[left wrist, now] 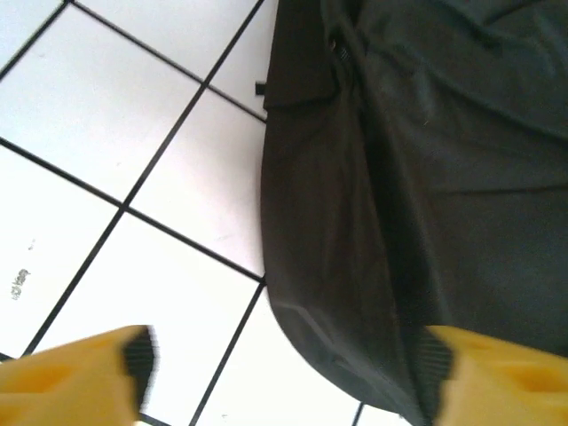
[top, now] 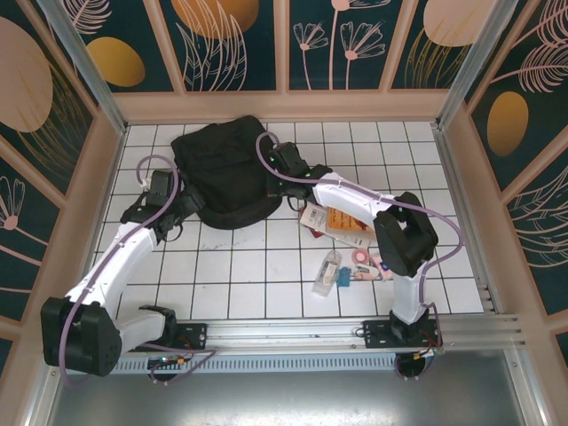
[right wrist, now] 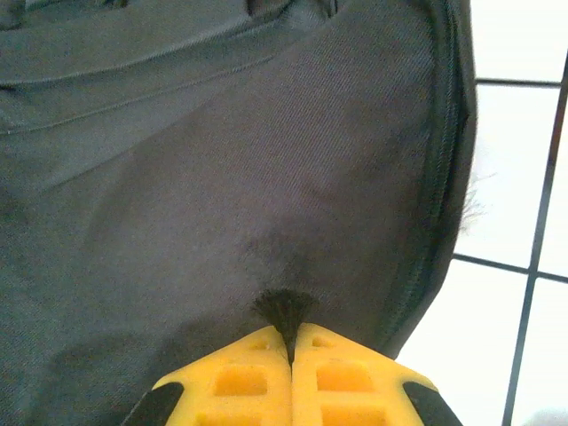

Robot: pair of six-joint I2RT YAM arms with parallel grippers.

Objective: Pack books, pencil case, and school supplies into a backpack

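Observation:
The black backpack [top: 222, 173] lies at the back left of the tiled table. My left gripper [top: 184, 209] is at its left edge, open, with the fabric's edge [left wrist: 355, 293] between the spread fingers and touching neither pad clearly. My right gripper [top: 273, 161] is at the backpack's right side, shut on a small frayed black tab [right wrist: 286, 311] of the backpack [right wrist: 222, 177]. An orange book [top: 344, 220] and a white book [top: 313, 216] lie under the right forearm. The school supplies lie nearer: a pink tape roll [top: 362, 255] and a clear packet [top: 327, 273]. The pencil case is out of view.
The table is enclosed by tall walls [top: 284, 108] at the back and sides. An aluminium rail [top: 293, 333] runs along the near edge, carrying both arm bases. White tiles [top: 240, 266] lie bare between the backpack and the rail.

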